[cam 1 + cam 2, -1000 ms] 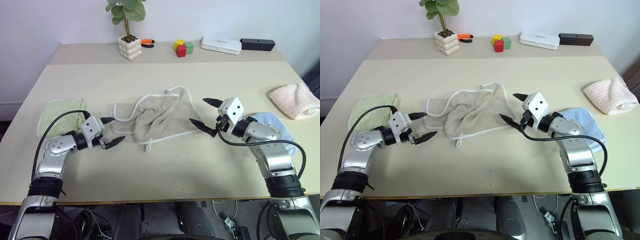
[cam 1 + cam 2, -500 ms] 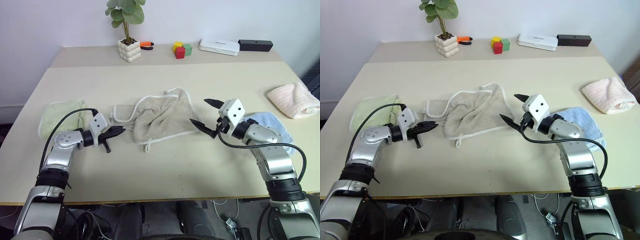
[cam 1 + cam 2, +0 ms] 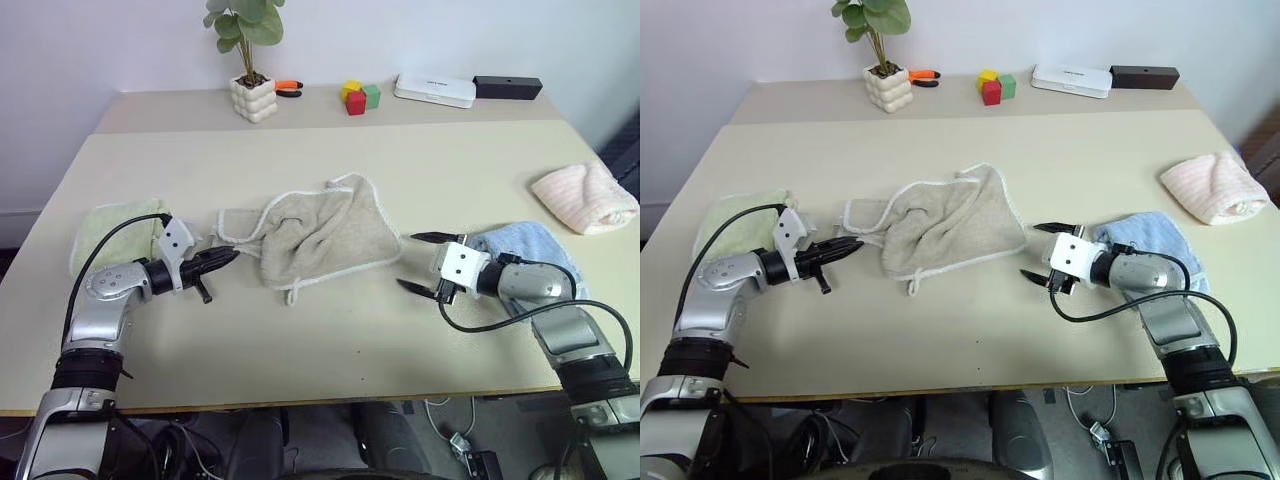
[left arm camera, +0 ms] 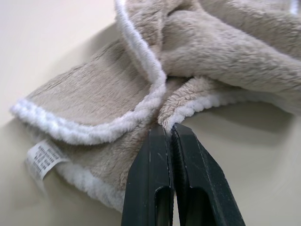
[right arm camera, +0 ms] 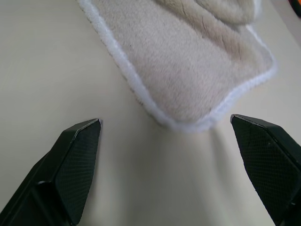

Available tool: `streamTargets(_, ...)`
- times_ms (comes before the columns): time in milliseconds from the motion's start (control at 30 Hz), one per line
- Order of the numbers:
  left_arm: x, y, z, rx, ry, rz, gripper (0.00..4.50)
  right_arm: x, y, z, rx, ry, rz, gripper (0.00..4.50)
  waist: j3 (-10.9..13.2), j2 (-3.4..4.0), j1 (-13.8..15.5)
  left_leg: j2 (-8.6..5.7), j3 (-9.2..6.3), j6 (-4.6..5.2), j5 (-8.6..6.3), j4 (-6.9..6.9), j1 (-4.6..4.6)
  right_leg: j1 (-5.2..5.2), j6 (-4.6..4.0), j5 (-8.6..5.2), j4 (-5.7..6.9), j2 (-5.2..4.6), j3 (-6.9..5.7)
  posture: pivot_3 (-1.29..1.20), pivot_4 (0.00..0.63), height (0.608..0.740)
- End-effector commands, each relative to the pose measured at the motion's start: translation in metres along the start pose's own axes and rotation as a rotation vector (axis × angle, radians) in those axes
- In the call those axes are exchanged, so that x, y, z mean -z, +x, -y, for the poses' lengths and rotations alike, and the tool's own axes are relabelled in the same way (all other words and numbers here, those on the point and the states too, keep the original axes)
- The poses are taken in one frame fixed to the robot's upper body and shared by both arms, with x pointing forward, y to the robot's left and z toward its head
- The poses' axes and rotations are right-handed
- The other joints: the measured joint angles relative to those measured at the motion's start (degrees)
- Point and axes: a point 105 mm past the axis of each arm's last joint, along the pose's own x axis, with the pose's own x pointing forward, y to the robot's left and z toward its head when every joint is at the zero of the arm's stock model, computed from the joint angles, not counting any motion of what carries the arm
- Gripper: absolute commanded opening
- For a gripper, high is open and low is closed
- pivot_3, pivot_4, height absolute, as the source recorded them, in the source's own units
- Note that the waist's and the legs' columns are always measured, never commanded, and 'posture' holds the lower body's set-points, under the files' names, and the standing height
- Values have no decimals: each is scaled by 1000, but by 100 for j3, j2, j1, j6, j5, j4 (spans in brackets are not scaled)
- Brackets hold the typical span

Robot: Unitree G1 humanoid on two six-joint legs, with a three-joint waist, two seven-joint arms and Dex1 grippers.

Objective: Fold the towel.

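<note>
Left gripper (image 3: 222,259) pinches our towel (image 3: 318,234) by its edge to anchor it; right gripper (image 3: 1044,252) gapes near the opposite corner.

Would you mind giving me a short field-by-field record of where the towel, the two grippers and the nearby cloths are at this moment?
towel: beige towel, crumpled, mid-table, not yet folded
left gripper: left gripper shut, tips at the towel's white-edged corner; cloth is pinched between them
right gripper: right gripper open, low over the table, just short of the towel's other edge
left of towel: green towel
right of towel: blue towel, pink towel
surface: table
</note>
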Motion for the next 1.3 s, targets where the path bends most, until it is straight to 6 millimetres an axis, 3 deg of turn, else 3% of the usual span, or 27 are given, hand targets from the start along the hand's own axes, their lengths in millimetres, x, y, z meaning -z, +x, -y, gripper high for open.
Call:
streamTargets(33, -14, -2, -1, -19, 28, 46, 77, 5, 15, -1, -12, -53, -38, 4500, -3, -6, -8, 0, 0, 0, 0, 1, 1, 0, 0, 0, 0, 0, 0, 0, 150, 740)
streamTargets(167, -12, -5, 1, -28, 46, 32, 77, 6, 30, -1, -38, -39, -51, 4500, -8, -22, -34, 1, 0, 0, 0, 2, 6, 6, -1, 1, 1, 1, 0, 0, 150, 740)
streamTargets(267, -14, -7, 0, -36, 45, 32, 0, 12, 36, -7, -85, -49, -90, 3702, -10, -28, -72, 2, -1, 0, 0, 0, 22, 20, -2, 0, 0, 1, 0, 0, 150, 740)
streamTargets(500, -15, -9, 1, -37, 36, 29, 0, 8, 47, -1, -50, -49, -81, 114, -10, -31, -110, 1, -1, 0, 0, -2, 49, 45, -4, -1, 0, 1, 1, 0, 150, 740)
streamTargets(667, -13, -14, 5, -13, 12, 10, 0, 5, 39, 3, -44, -24, -71, 45, -9, -30, -105, 1, -1, 0, 0, -3, 48, 46, -4, -2, -2, -1, 0, 0, 150, 740)
streamTargets(733, -6, -27, 21, 99, -15, -72, 0, 5, 23, 3, -72, -6, -78, 45, -8, -32, -105, 1, -1, 0, 0, -4, 44, 42, -5, -3, -2, -1, 0, 0, 150, 740)
streamTargets(867, -5, -45, 13, 77, -16, -123, 0, -4, -12, -4, -171, 89, -77, 45, -2, -24, 45, -2, -1, 4, -4, -8, 15, 20, -3, -13, -6, -10, -3, 0, 150, 740)
streamTargets(967, -17, -48, 1, 39, -14, -89, 0, -14, -27, 7, -159, 121, -79, 45, 1, -27, 62, -1, -4, 4, -3, 1, -2, 9, -5, -14, -7, -10, -8, 0, 150, 740)
streamTargets(1100, -48, -33, -37, -124, 88, 51, 0, -34, -21, 49, 6, 40, -17, 45, 5, -30, 42, -1, -3, 3, -2, 4, -2, 4, -20, -21, -5, -5, -6, 0, 150, 740)
streamTargets(1200, -83, -10, -76, -307, 198, 163, 0, -44, -4, 102, 223, -73, 17, 45, 8, -35, 21, -1, -2, -1, 0, 7, -1, 3, -6, -9, -5, -2, -6, 0, 150, 740)
streamTargets(1300, -113, 7, -104, -429, 272, 217, 0, -53, 12, 140, 364, -142, 23, 45, 8, -37, 23, -2, -3, -7, 4, 0, -17, -17, -5, -6, -3, -3, -7, 0, 150, 740)
